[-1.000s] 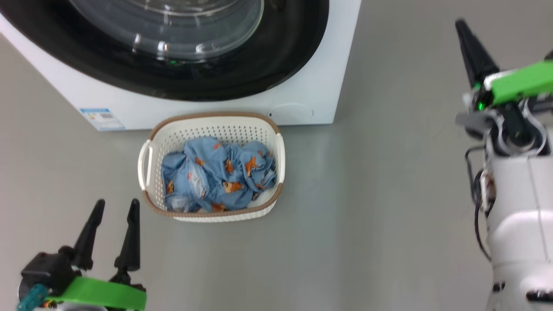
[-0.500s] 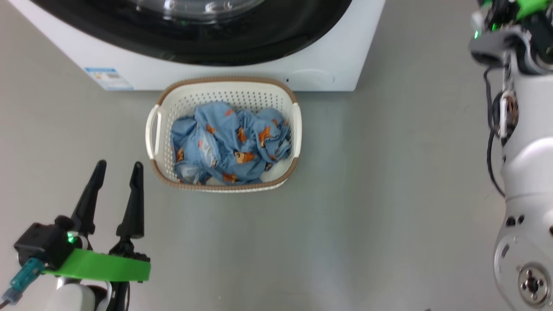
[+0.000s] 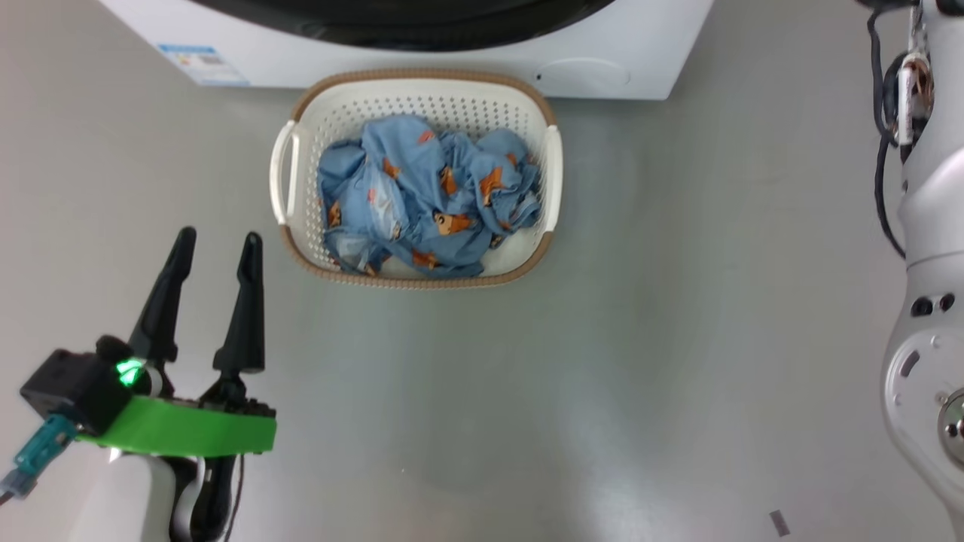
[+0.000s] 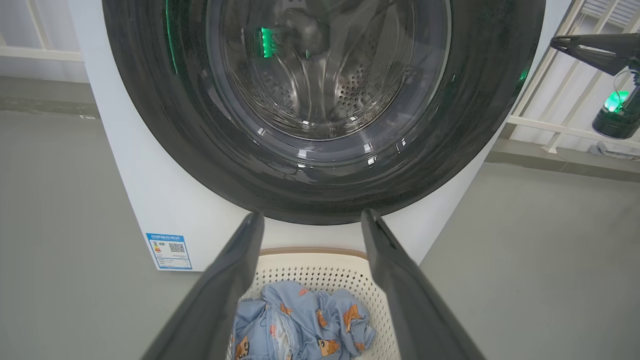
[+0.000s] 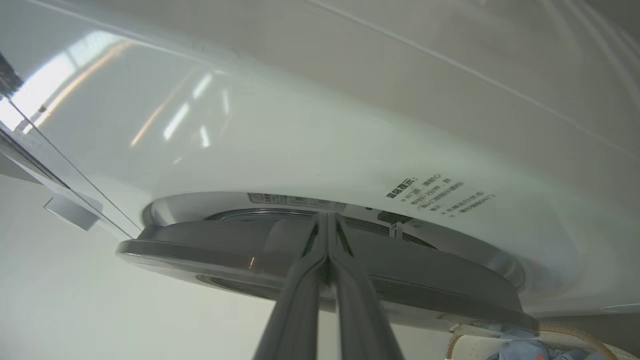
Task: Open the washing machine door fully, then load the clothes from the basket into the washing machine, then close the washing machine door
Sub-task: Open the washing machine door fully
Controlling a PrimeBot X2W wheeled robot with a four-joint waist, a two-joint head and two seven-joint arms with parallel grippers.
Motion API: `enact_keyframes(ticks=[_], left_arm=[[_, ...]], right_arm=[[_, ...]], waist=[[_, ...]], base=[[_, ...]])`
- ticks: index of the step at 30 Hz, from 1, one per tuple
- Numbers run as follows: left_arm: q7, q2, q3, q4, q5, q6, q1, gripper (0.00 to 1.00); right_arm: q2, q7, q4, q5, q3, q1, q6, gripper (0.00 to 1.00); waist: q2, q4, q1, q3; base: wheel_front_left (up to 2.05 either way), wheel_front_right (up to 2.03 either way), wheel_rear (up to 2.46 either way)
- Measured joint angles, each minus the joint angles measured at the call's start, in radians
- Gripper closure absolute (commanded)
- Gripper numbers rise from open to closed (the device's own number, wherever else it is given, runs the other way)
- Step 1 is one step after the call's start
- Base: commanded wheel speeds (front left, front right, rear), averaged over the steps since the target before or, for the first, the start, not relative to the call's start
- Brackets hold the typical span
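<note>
- The left tool (image 3: pixel 219 237) hovers over the grey floor (image 3: pixel 602 339) at the lower left of the head view. Its fingers are apart and empty, near the basket's left corner.
- The basket (image 3: pixel 301 248) stands on the floor just before the washing machine (image 3: pixel 640 53), and the clothes (image 3: pixel 429 188) lie crumpled inside it.
- The washing machine door (image 4: pixel 150 125) is slightly open, above the basket.
- The right tool (image 5: pixel 326 220), fingers pressed together and empty, points at the door's rim; I cannot tell whether it touches.
</note>
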Motion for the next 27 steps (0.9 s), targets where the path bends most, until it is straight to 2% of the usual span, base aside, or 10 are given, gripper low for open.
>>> enact_keyframes(ticks=[9,20,27], left_arm=[[0.000,-0.021,-0.019,-0.011,-0.024,0.000,-0.055,0.00],[0.000,-0.039,-0.037,-0.012,-0.037,0.000,-0.087,0.00],[0.000,-0.043,-0.036,-0.011,-0.040,0.000,-0.088,0.00]], right_arm=[[0.003,-0.012,0.078,-0.081,-0.002,-0.110,0.000,1.00],[-0.007,-0.074,0.183,-0.082,0.060,-0.213,0.000,1.00],[-0.025,-0.069,0.212,-0.056,0.110,-0.237,0.000,1.00]], waist=[[0.0000,0.043,0.0000,0.060],[0.0000,0.083,0.0000,0.101],[0.0000,0.091,0.0000,0.104]], base=[[0.00,0.00,0.00],[0.00,0.00,0.00],[0.00,0.00,0.00]])
